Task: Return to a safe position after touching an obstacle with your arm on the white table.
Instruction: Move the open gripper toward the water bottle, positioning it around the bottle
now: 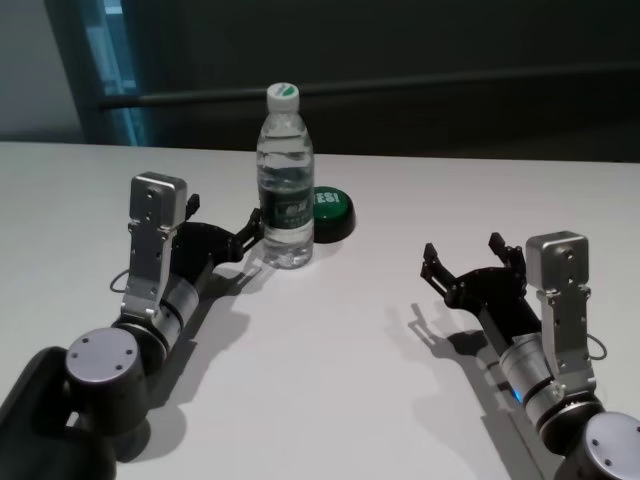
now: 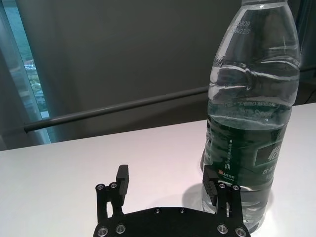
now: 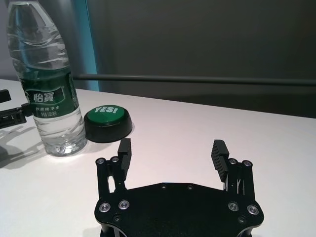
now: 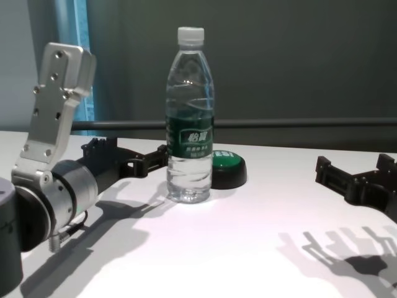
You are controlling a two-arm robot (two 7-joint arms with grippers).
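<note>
Left gripper, fingers spread, hovers above the counter with one finger touching the bottle; right gripper gapes, well apart.

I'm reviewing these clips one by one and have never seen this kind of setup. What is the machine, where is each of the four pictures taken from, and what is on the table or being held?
This is a two-armed robot working at a white table. One picture looks down from its head, one looks out from its chest, and the other two come from cameras on each wrist, looking along that arm's end effector.

On the table stands a clear water bottle with a white cap and green label, upright. Just behind it sits a low green button on a black base.

The left end effector is at the bottle's lower part; in the left wrist view one finger sits right against the bottle, the other well apart, so the bottle is beside the end effector, not between the fingers. The right end effector hangs open over bare table, away from both things. Nothing is held.
</note>
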